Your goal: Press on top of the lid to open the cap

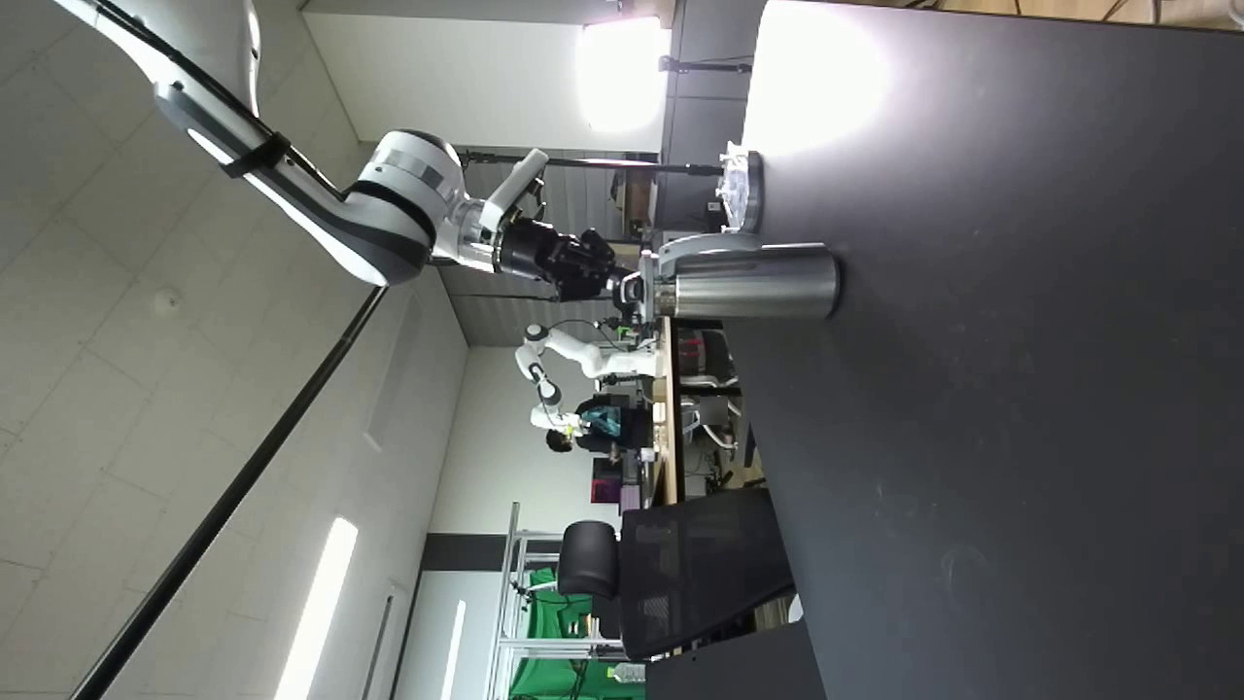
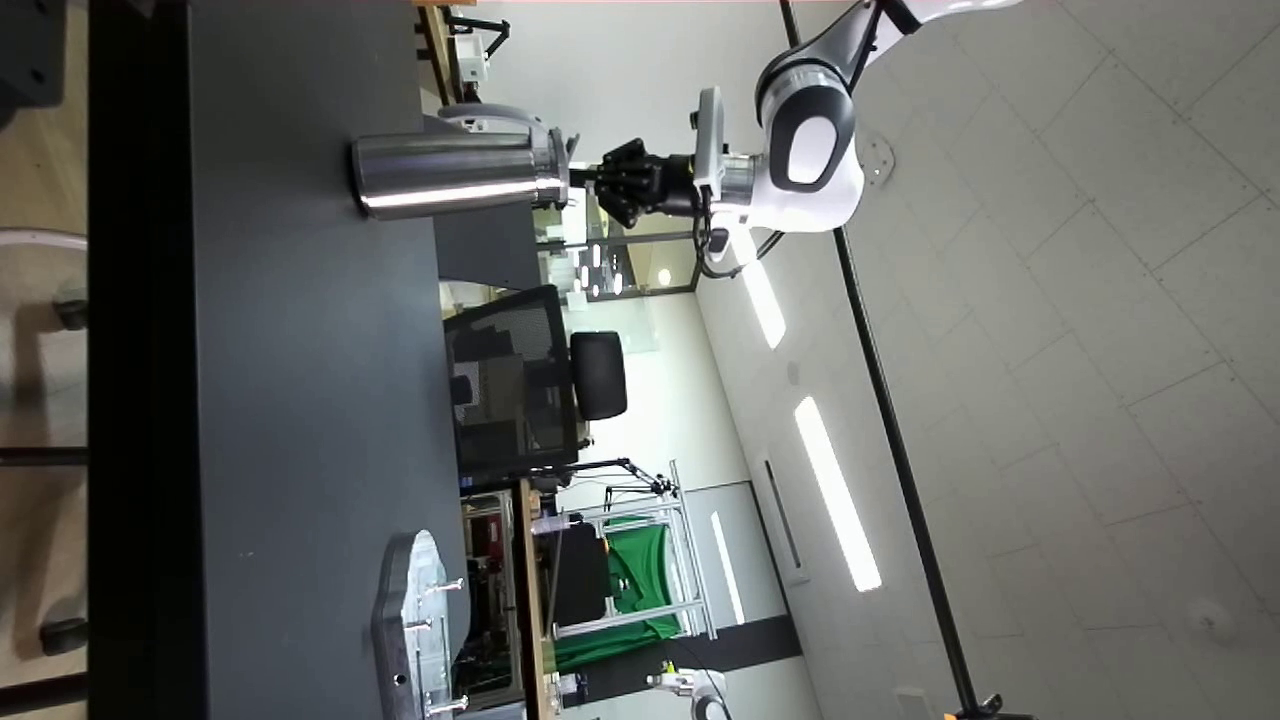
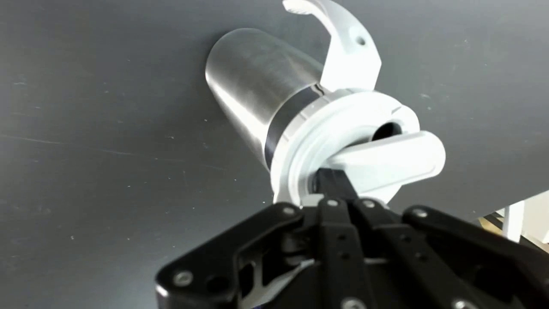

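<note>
At the wrist view's lower centre, the gripper [image 3: 336, 183] touches the lid [image 3: 339, 124], jaws pressed together; the lever [image 3: 394, 159] juts right. The flask [image 3: 261, 73] stretches toward upper centre.

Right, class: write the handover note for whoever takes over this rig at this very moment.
Gripper: shut, its tip on or very near the top of the lid.
Flask: upright on the dark table, lid on it.
Done: the cap, a pale flap, stands tilted up with a dark opening beside it; it looks open.
Left: probably just lift clear and check the cap.
</note>
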Tool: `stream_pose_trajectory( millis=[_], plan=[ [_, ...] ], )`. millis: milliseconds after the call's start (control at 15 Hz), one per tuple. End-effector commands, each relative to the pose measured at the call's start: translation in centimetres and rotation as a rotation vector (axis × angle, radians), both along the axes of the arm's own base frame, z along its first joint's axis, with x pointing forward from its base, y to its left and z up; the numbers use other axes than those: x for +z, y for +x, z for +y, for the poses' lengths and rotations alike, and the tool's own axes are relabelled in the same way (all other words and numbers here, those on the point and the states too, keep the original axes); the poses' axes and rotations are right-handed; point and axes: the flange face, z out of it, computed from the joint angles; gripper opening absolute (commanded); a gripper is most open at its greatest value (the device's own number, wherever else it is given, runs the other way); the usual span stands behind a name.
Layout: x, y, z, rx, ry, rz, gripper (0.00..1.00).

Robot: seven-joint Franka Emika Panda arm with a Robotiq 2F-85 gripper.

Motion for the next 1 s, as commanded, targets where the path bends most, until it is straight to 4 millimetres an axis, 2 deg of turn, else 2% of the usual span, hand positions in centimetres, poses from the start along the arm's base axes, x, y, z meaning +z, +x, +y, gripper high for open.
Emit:
stream_pose_trajectory(
  millis=[0, 400, 933],
  plan=[
    [-2.7, 0.2, -0.1, -0.001, -0.070, 0.102, 0.00],
    [-3.1, 0.4, 0.4, 0.000, -0.112, 0.116, 0.00],
    [-3.9, 1.1, 1.3, -0.020, -0.256, 0.108, 0.00]
  ],
)
